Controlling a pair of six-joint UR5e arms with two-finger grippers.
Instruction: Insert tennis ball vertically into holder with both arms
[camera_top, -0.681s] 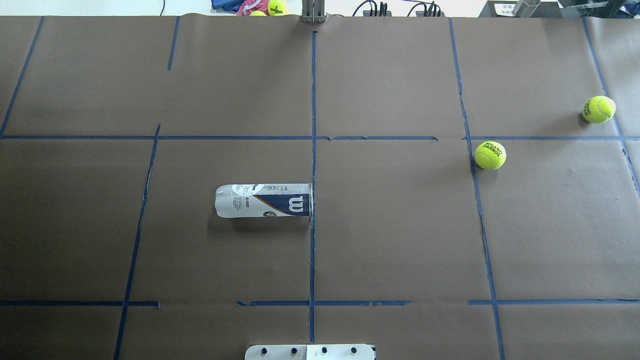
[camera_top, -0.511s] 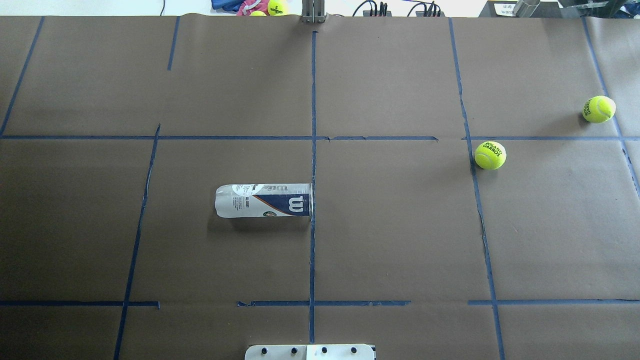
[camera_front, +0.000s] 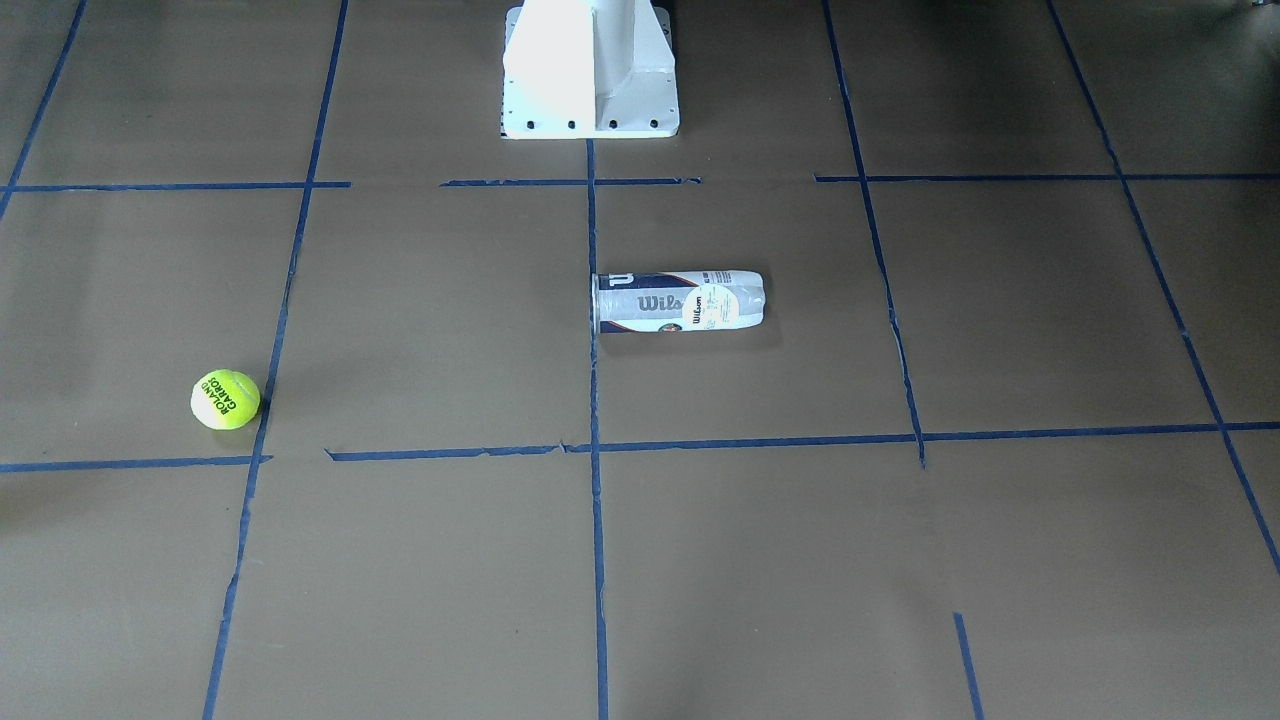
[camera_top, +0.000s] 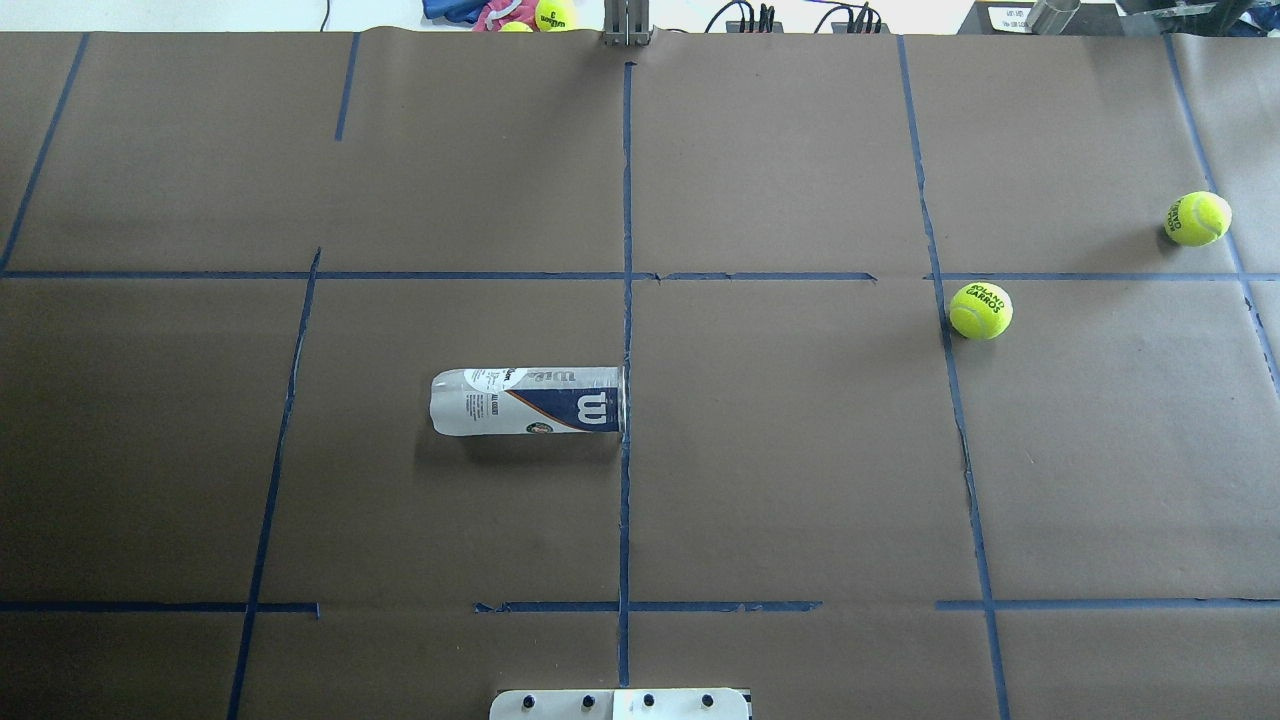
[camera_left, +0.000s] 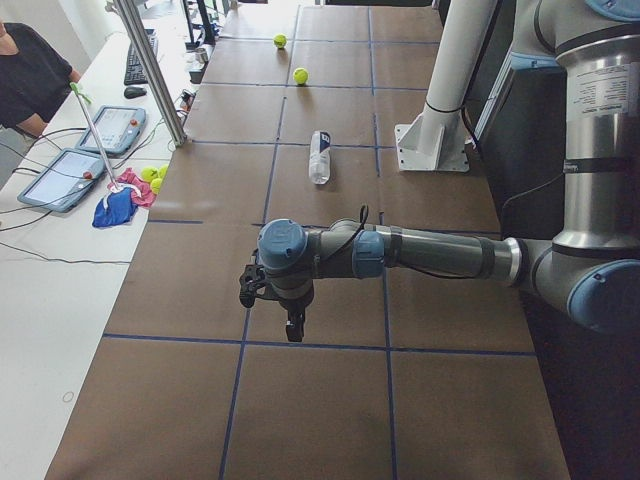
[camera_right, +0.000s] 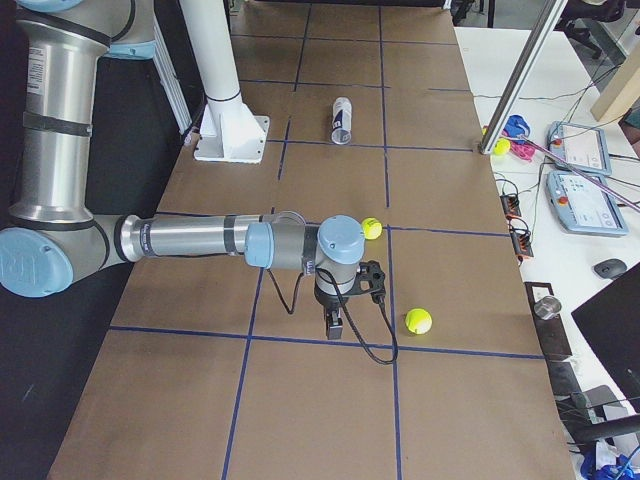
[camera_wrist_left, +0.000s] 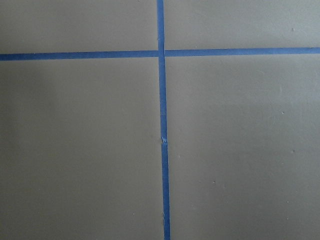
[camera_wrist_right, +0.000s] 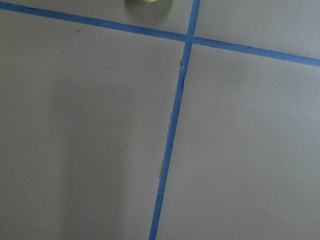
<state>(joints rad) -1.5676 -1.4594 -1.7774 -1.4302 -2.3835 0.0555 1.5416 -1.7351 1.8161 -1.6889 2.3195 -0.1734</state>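
Note:
The holder lies on its side left of the centre tape line, with its open end toward that line; it also shows in the front view. A tennis ball with black lettering rests to the right, also in the front view. A second ball lies farther right. My left gripper hangs over bare table far from the holder. My right gripper hangs near the two balls. Both show only in the side views, so I cannot tell whether they are open or shut.
The white pedestal base stands at the robot's edge. Past the far edge a side table holds tablets, a cloth with spare balls and a metal post. A person sits there. Blue tape lines grid the brown paper.

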